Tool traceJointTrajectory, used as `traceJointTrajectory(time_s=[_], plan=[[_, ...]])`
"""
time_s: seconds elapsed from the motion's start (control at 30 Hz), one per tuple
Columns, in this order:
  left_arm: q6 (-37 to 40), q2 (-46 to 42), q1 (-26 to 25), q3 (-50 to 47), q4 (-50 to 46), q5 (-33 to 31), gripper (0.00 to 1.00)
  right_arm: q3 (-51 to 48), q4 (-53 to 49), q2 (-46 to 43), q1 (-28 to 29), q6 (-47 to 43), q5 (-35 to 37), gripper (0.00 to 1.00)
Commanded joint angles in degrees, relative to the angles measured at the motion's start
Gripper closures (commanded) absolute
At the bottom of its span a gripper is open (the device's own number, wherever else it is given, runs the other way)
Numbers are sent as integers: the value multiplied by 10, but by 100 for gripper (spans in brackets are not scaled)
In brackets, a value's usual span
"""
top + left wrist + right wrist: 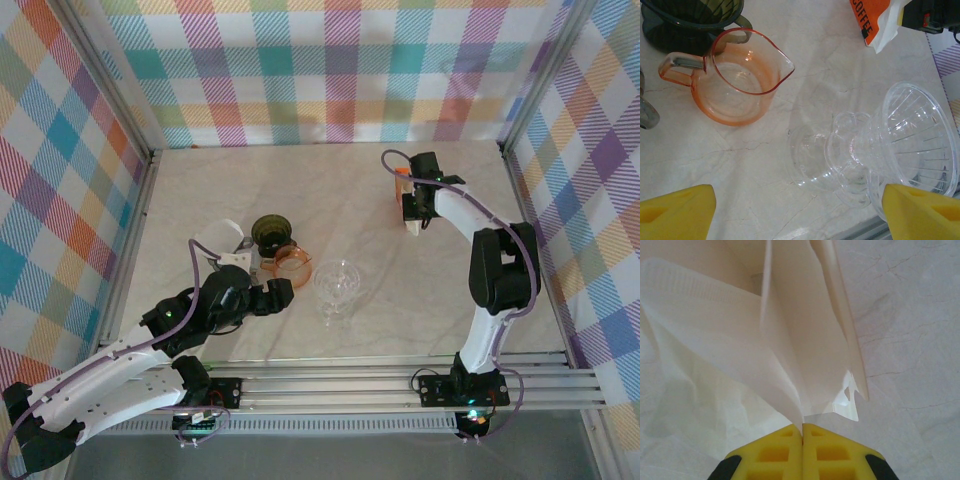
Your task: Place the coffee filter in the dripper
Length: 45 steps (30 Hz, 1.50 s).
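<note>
Right pincer pinches the thin, creased white coffee filter; left pincer gapes wide near the ribbed clear dripper

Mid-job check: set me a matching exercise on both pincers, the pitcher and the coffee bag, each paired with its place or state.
Things:
1. left pincer
2. right pincer
3. pitcher
4. coffee bag

Place or state:
a. beside the dark dripper
b. open, near the clear dripper
c. on the right half of the table
d. shut on the paper filter

Pairs: 1-b, 2-d, 3-a, 4-c
</note>
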Motion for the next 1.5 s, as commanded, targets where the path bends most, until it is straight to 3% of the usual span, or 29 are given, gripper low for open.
traceJointTrajectory(time_s=[0.0, 0.3, 0.63, 0.8, 0.97, 1.2, 1.47], plan=[[7, -3, -7, 9, 9, -10, 13, 4, 6, -45, -4, 3, -17, 100], [4, -5, -7, 11, 8, -14, 13, -15, -19, -124, -3, 32, -22, 100], [1, -16, -7, 31, -17, -18, 12, -74, -30, -280, 16, 69, -74, 100], [0, -33, -7, 44, -36, -26, 12, -103, -81, -372, 70, 93, -117, 100], [5, -47, -7, 53, -52, -33, 11, -92, -166, -437, 182, 104, -129, 100], [12, -60, -7, 60, -62, -41, 10, 1, -302, -417, 290, 150, -214, 100], [17, -66, -7, 60, -66, -40, 9, 118, -454, -321, 316, 159, -254, 100]])
